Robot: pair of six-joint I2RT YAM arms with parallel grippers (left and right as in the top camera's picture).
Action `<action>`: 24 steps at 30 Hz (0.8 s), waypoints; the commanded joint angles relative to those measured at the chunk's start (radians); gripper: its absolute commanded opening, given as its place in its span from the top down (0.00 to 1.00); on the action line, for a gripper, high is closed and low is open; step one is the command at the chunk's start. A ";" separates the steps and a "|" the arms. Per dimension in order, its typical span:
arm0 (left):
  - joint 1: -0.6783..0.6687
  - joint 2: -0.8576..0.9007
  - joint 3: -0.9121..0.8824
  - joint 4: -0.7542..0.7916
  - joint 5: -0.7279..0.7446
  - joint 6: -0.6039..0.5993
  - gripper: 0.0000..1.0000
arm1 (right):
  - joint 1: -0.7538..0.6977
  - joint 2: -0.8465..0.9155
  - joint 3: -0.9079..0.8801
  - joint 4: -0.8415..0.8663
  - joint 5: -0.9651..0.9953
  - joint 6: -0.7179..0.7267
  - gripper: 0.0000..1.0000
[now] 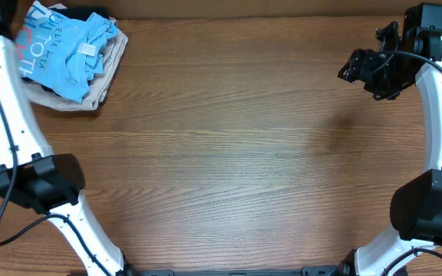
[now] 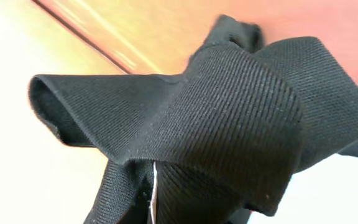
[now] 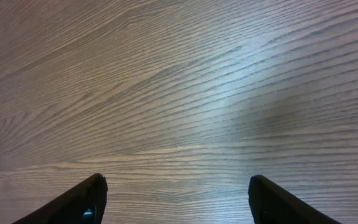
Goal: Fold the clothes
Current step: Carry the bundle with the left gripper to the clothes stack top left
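Zero folds done: black shirt (image 2: 229, 112) bunches in your left claw's grip, held up off the worktop. Right claw (image 3: 176, 186) hangs spread above worktop (image 3: 179, 74). All folding remains.

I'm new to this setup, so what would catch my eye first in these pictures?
The black fabric, bunched up close, fills the left wrist view. Overhead, a light blue shirt lies heaped on a beige garment at the far left corner of the table. The right hand hangs open above bare wood.
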 commanded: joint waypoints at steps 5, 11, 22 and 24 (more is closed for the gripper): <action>0.080 0.046 -0.066 0.148 0.115 0.047 0.96 | 0.001 -0.014 0.015 -0.022 0.001 0.003 0.24; 0.095 0.119 -0.066 0.124 0.179 0.001 0.96 | 0.001 -0.014 0.015 -0.029 0.001 0.004 0.24; -0.002 0.125 -0.066 -0.053 0.272 -0.089 0.96 | 0.001 -0.014 0.015 -0.025 0.001 0.003 0.24; -0.027 0.126 -0.066 -0.128 0.274 -0.089 0.96 | 0.001 -0.014 0.015 -0.026 0.001 0.003 0.23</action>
